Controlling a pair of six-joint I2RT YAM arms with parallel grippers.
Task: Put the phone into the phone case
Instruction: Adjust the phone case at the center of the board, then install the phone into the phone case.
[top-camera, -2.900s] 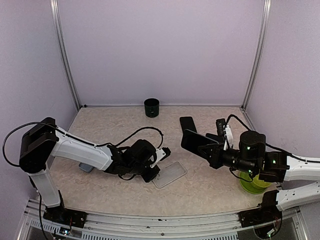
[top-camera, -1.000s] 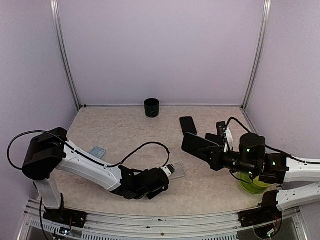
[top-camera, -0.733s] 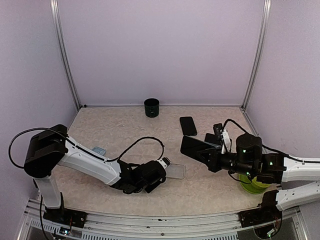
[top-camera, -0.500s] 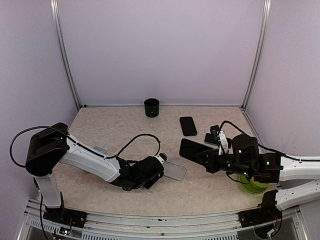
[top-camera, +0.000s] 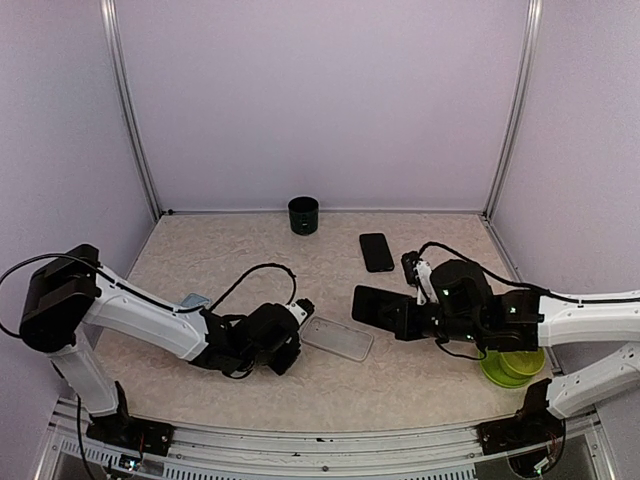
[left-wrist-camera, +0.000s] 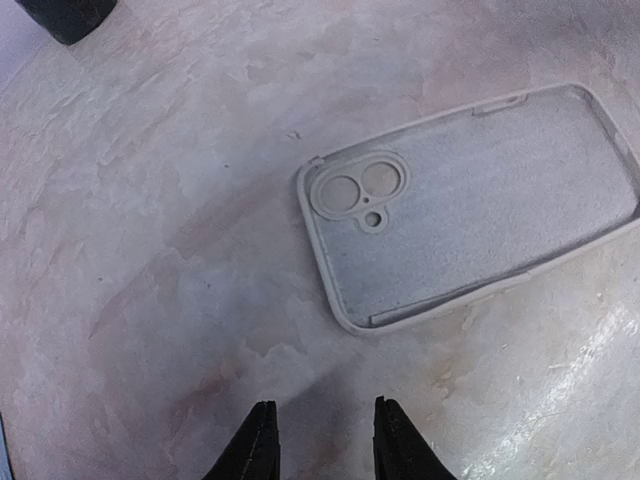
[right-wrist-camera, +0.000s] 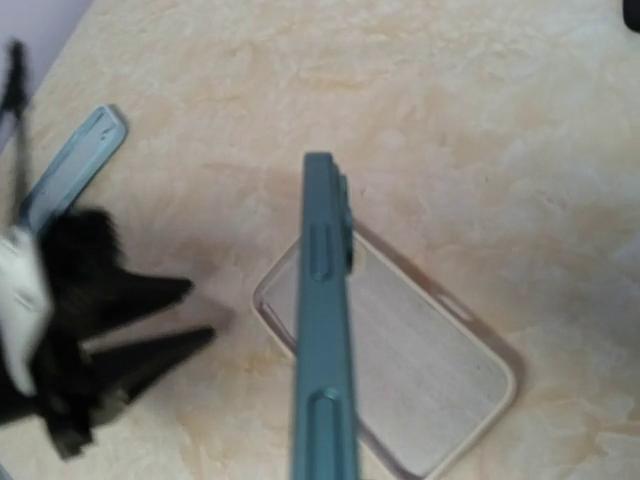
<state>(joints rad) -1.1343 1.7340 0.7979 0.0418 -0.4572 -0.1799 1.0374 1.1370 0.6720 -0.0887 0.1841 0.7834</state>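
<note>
- Top view: the right gripper (top-camera: 412, 312) is closed on the phone (top-camera: 380, 304) and holds it in the air just right of the case (top-camera: 338, 338), apart from it
- The left gripper (top-camera: 297, 312) sits low just left of the case; from here I cannot tell how its jaws stand
- A second phone (top-camera: 376, 251) lies behind the case, well apart from it, and a cup (top-camera: 303, 215) stands further behind; a bowl (top-camera: 512, 366) far right of the case is partly hidden by the right arm
- Left wrist view: the case (left-wrist-camera: 470, 205) lies flat with its hollow side up and the camera hole at its left end
- The left gripper (left-wrist-camera: 322, 445) shows only its fingertips, a little apart with nothing between them, near the long edge of the case but not touching
- The case looks thin, light and bendable; I think it will slide on the table (left-wrist-camera: 150, 250) when pressed, so one corner or a rim needs to be pinned
- Right wrist view: the phone (right-wrist-camera: 322, 330) is seen edge-on above the case (right-wrist-camera: 410, 370)
- The phone looks stiff and smooth, probably slippery and breakable, so a grip across the side edges seems safest
- The grip is cut off at the bottom, and which face of the phone points down I cannot tell
- The left gripper (right-wrist-camera: 150, 325) is blurred left of the case; a blue case (right-wrist-camera: 70, 175) lies further left
</note>
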